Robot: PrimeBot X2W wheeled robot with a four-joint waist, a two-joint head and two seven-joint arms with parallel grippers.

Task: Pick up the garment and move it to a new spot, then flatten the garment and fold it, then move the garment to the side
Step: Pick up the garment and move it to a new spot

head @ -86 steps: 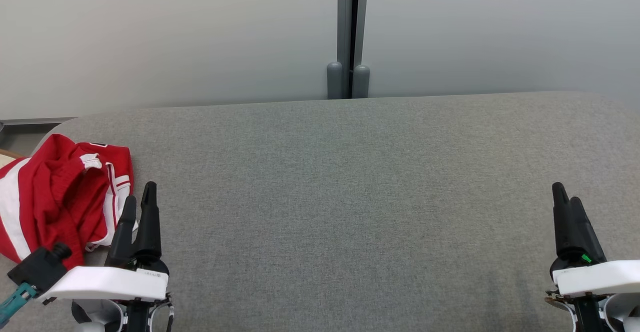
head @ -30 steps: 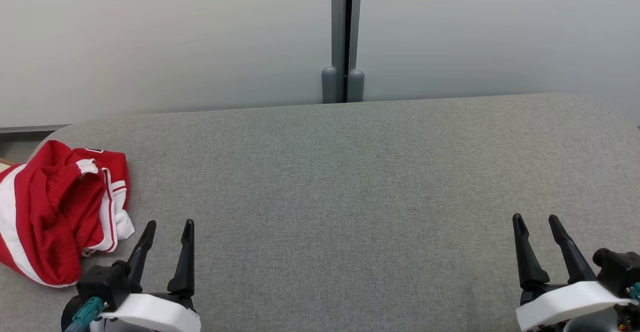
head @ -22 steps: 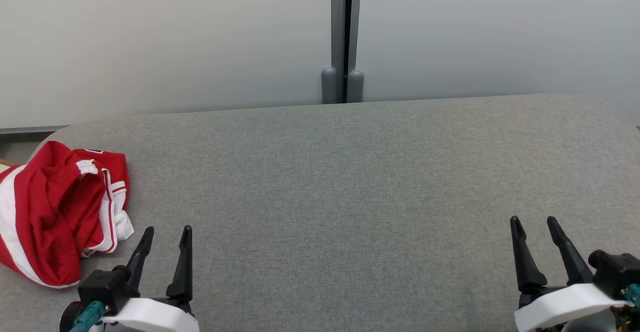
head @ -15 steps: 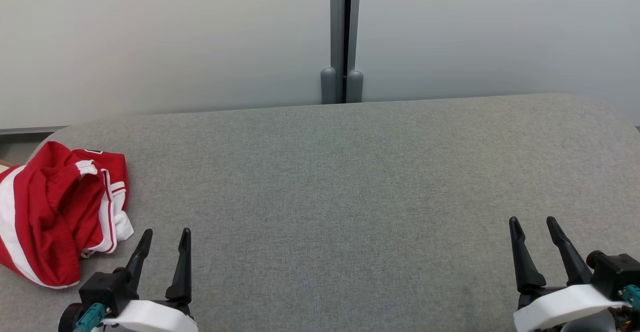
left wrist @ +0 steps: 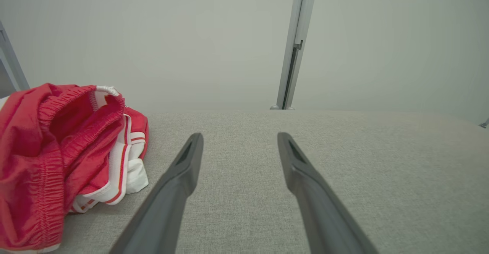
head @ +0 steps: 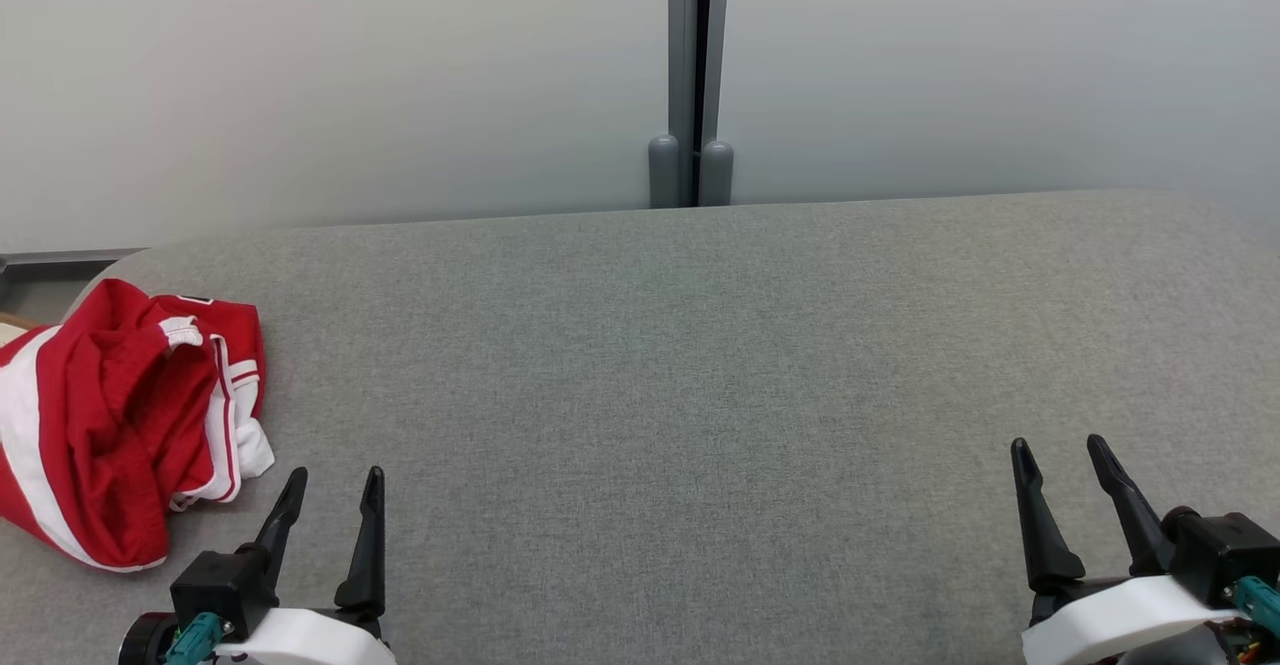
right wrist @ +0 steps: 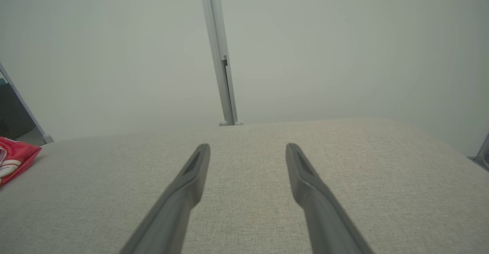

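The garment [head: 120, 425] lies bunched (red with white stripes, waistband gaping) at nine o'clock on the grey table [head: 700, 395], near its left edge. I judge nothing done: lifting, flattening, folding and setting aside all remain. My left claw [head: 336, 475], at seven o'clock just beside the cloth, stands wide open and empty. My right claw [head: 1057, 445], at five o'clock, is equally spread and touches nothing.

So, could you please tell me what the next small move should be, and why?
Probably swing the left end effector leftward over the crumpled red-and-white shorts: it is open, empty and nearest them, and they lie untouched at the left end of the table.
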